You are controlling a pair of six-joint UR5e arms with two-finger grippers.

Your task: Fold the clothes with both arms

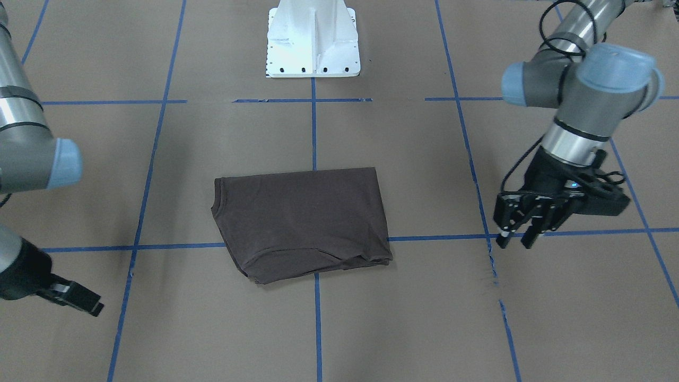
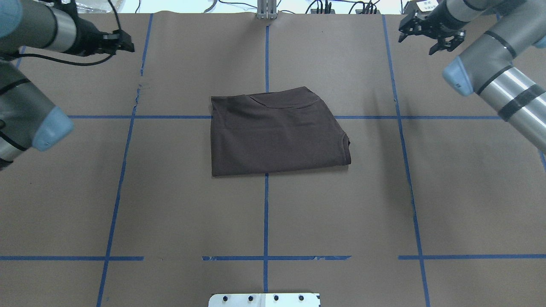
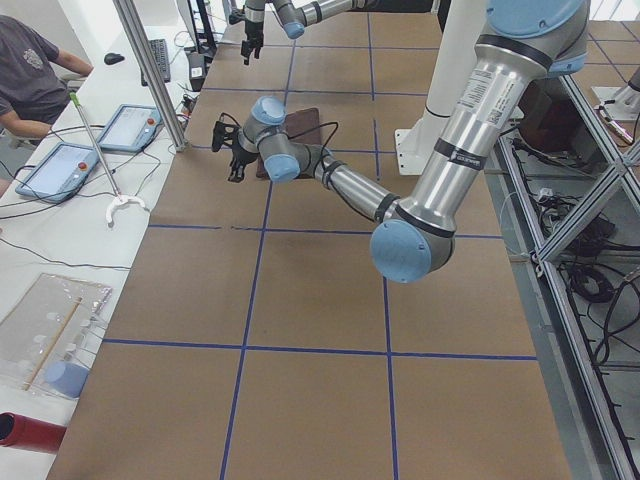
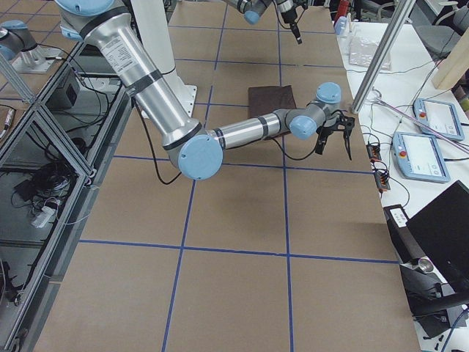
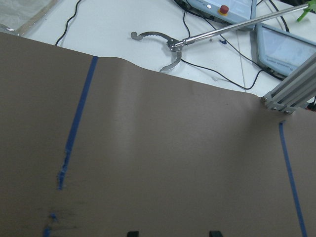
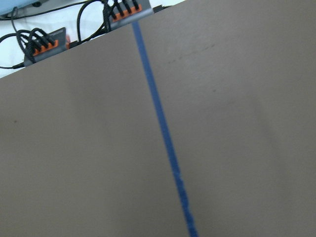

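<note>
Overhead exterior view puts the shirt (image 2: 277, 136) folded into a compact block at the middle of the surface (image 2: 170, 204), its long axis running side to side across me, collar (image 2: 346, 145) on my right. My left end effector (image 1: 514, 241) hangs released and empty off to my left, near the far side. My right end effector (image 2: 422, 38) mirrors it on the other side, also spread apart and holding nothing. From each of them the shirt lies inward and back toward my base, well apart. Neither arm looks clearly nearer; each faces one short end. I judge the folding close to done. Any further fold would mean both reaching in toward those ends together.
</note>
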